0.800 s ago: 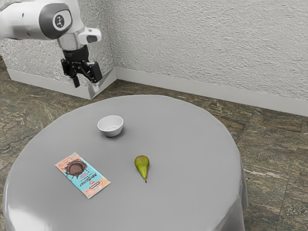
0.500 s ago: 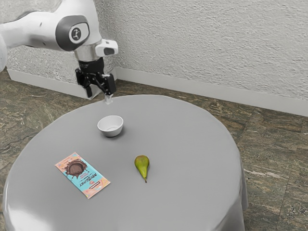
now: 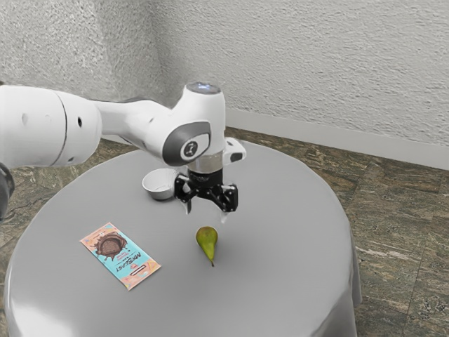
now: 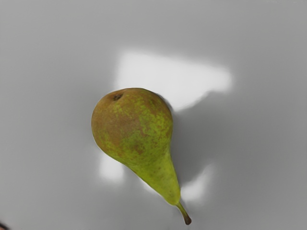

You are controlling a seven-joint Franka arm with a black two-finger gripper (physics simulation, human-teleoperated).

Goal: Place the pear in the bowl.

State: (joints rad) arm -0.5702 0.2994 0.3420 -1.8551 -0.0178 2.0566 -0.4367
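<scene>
One side of the bowl is hidden behind the gripper.

There is one pear, below the jaws. One bowl is near them, towards the exterior view's left. One flat chocolate packet lies lower than the jaws and further to that same side. That makes three loose things, one of each kind, all on one round worktop beneath the jaws. One arm carries the one pair of jaws.
</scene>
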